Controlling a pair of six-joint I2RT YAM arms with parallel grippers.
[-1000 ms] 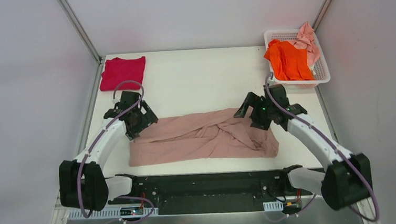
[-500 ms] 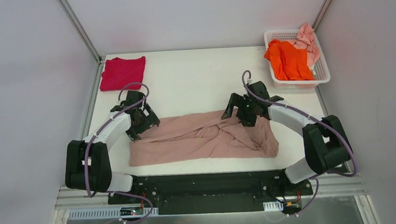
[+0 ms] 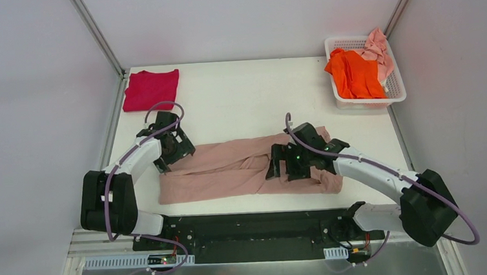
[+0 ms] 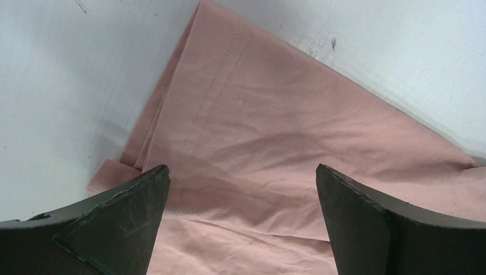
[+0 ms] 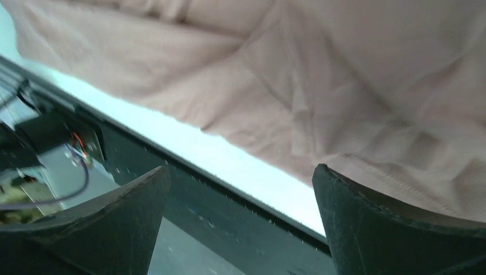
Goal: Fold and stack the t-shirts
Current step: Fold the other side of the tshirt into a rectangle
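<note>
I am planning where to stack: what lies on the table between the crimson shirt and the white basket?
Nothing lies there. In the top view, the table between the crimson shirt and the basket is bare white surface.

Spread shirt (image 3: 230,171) lying across the near middle of the table (image 3: 245,98). Left gripper (image 3: 178,150) hanging over its left end, right gripper (image 3: 281,169) over its right half. Folded shirt (image 3: 151,89) sitting far left; basket (image 3: 398,91) far right, holding two shirts (image 3: 354,73).

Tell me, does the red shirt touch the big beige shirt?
Apart. The top view shows bare table between the red shirt in the far left corner and the beige shirt near the front edge.
</note>
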